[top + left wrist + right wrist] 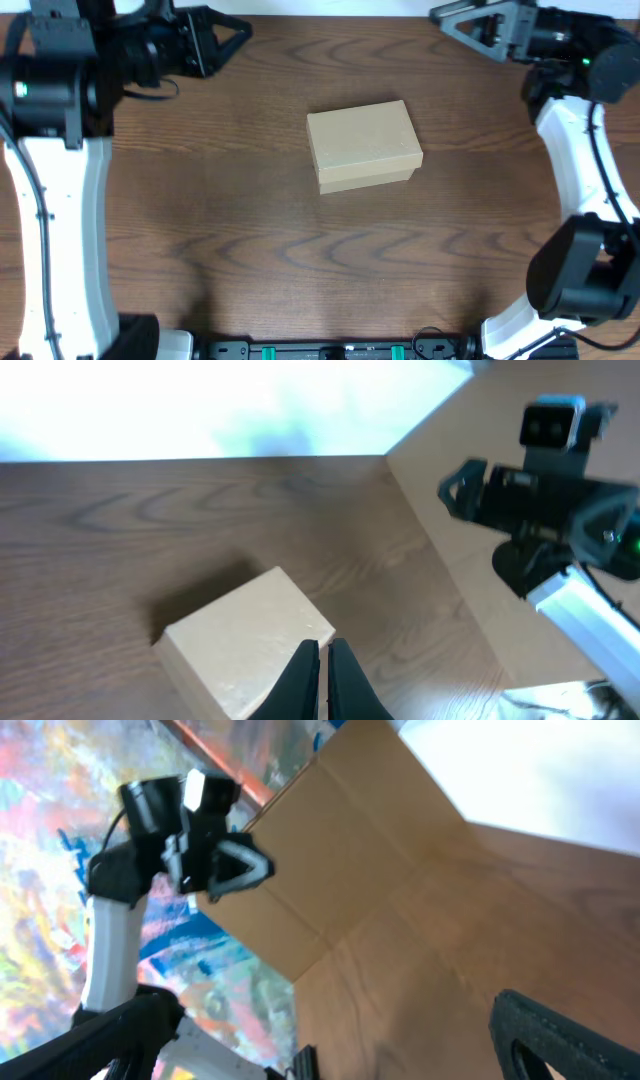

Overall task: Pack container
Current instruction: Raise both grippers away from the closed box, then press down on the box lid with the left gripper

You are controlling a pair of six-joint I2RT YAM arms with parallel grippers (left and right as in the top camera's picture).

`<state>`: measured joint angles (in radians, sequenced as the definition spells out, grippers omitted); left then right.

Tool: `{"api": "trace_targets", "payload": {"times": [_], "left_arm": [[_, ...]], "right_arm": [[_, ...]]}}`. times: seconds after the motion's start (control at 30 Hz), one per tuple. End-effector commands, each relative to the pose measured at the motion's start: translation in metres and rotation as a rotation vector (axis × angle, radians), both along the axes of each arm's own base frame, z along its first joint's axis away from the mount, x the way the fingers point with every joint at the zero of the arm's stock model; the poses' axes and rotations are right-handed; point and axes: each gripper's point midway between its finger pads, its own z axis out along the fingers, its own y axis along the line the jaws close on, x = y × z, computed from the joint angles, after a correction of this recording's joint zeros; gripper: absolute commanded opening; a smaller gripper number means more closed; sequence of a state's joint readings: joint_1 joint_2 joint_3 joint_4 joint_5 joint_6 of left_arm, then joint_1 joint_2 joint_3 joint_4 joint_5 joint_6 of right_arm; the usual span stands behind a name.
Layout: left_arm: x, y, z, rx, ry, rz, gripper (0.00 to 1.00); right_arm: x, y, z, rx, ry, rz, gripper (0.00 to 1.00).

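Note:
The container (363, 144) is a small tan cardboard box with its lid shut, lying on the wooden table (220, 200) near the middle. It also shows in the left wrist view (235, 645), just left of my fingertips. My left gripper (240, 33) is at the far left edge of the table, raised, shut and empty (325, 660). My right gripper (452, 20) is at the far right edge, raised, open wide and empty (330, 1030). The box is out of the right wrist view. No items for packing are in view.
The right arm (545, 490) shows across the table in the left wrist view. The left arm (185, 820) shows in the right wrist view against a colourful backdrop. The arm bases stand at the near corners (60, 250).

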<state>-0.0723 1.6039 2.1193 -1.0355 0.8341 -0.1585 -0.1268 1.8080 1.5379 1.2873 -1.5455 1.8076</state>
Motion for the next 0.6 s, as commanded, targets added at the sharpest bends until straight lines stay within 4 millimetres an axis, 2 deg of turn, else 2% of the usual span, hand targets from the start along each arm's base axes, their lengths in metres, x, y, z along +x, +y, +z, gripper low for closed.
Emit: {"api": "trace_targets", "payload": {"times": [0.0,0.07,0.17,0.3,0.4,0.57], "left_arm": [[-0.02,-0.021,0.004,0.094,-0.053,0.006,0.06],[-0.026,-0.038,-0.009,0.177,-0.044,0.017,0.06],[-0.032,-0.07,-0.039,0.297,-0.014,-0.041,0.06],[-0.029,-0.11,-0.096,0.396,0.113,-0.131,0.06],[-0.014,-0.12,-0.134,0.436,0.202,-0.149,0.06],[0.008,-0.126,-0.181,0.5,0.282,-0.142,0.06]], "right_arm": [[-0.001,-0.02,0.008,-0.016,-0.04,-0.049,0.99],[0.003,-0.031,0.007,-0.011,-0.01,-0.076,0.99],[0.009,-0.044,0.005,-0.002,0.043,-0.106,0.99],[0.011,-0.052,0.005,-0.001,0.044,-0.125,0.99],[0.011,-0.054,0.005,-0.001,0.045,-0.131,0.99],[0.011,-0.054,0.005,-0.002,0.039,-0.131,0.99]]}}
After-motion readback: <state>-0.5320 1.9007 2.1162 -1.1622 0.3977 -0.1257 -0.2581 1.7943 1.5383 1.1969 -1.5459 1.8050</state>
